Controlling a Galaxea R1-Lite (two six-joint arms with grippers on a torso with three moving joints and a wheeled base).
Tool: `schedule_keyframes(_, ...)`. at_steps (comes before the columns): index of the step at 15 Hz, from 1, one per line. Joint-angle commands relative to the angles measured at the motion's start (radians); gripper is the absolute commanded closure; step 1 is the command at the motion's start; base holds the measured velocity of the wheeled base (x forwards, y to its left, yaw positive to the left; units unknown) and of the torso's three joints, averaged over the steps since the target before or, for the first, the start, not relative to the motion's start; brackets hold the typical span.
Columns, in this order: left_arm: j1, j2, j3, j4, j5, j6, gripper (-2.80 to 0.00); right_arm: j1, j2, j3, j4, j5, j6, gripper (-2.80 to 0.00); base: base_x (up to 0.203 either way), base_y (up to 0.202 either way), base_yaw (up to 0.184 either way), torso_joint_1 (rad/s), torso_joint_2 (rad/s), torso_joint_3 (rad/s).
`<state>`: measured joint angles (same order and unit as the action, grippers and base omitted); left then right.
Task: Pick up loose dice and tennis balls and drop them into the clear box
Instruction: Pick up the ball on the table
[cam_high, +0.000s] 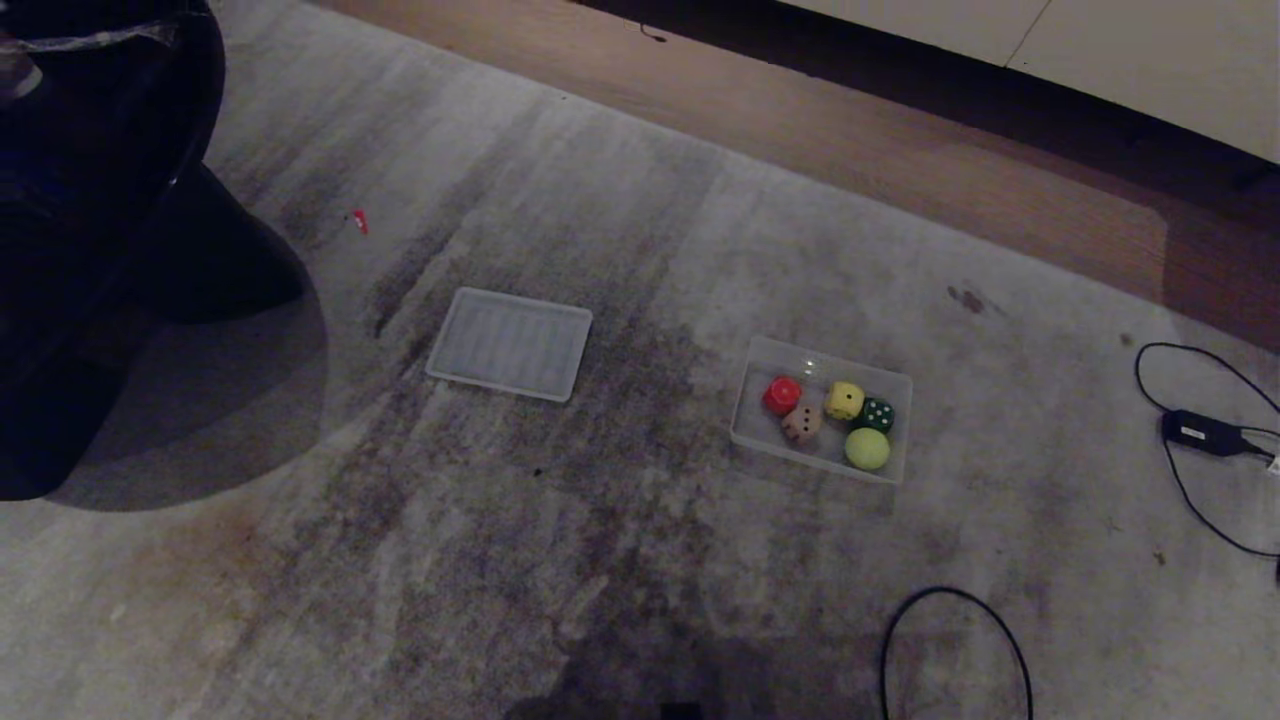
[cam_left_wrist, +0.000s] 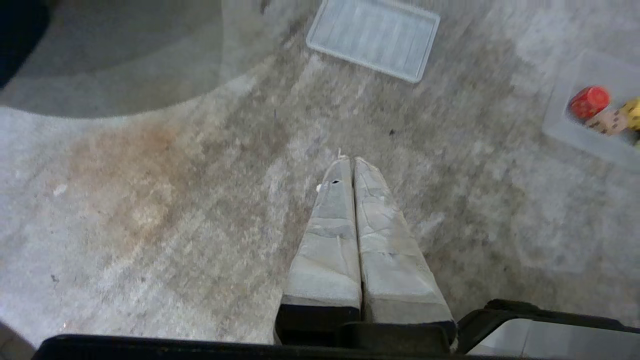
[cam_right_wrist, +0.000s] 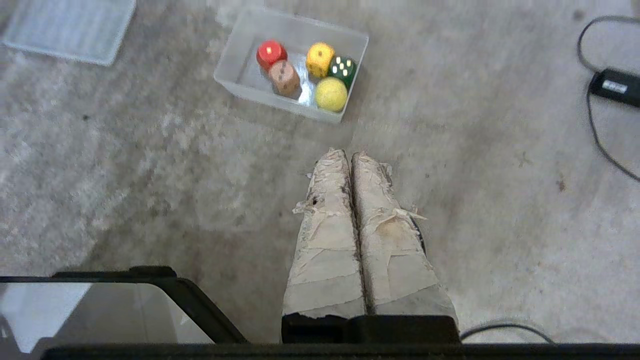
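Observation:
The clear box (cam_high: 758, 440) (cam_right_wrist: 235, 56) rests on the grey carpet. Inside it lie a red die (cam_high: 782, 394) (cam_right_wrist: 271, 53), a tan wood die (cam_high: 802, 423) (cam_right_wrist: 284, 77), a yellow die (cam_high: 844, 400) (cam_right_wrist: 320, 59), a dark green die (cam_high: 876, 414) (cam_right_wrist: 343, 69) and one yellow-green tennis ball (cam_high: 867, 448) (cam_right_wrist: 331, 94). No die or ball shows on the carpet outside the box. My right gripper (cam_right_wrist: 350, 154) hangs shut and empty above bare carpet, short of the box. My left gripper (cam_left_wrist: 352, 160) is shut and empty over carpet, with the box (cam_left_wrist: 565, 125) off to one side. Neither arm appears in the head view.
A flat white ribbed panel (cam_high: 511, 343) (cam_left_wrist: 374, 38) lies on the carpet left of the box. A black power adapter with cable (cam_high: 1204, 432) (cam_right_wrist: 614, 86) lies at the right, and a cable loop (cam_high: 955, 640) near the front. A dark bulky shape (cam_high: 100, 230) fills the far left. Wooden floor (cam_high: 820, 120) borders the carpet behind.

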<state>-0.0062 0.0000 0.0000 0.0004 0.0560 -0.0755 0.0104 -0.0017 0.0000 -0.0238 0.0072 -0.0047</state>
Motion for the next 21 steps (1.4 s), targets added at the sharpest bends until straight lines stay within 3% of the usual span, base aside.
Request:
schedule_keyframes(1, 0.000, 0.002, 0.002, 0.000, 0.001, -0.001, 0.00, 0.000, 0.002, 0.011, -0.001, 0.000, -0.001, 0.00, 0.000, 0.000, 0.000, 0.002, 0.00, 0.201)
schedule_keyframes(21, 0.000, 0.002, 0.002, 0.000, 0.001, 0.000, 0.00, 0.000, 0.002, 0.011, -0.001, 0.000, 0.000, 0.00, 0.000, 0.000, 0.000, 0.002, 0.00, 0.201)
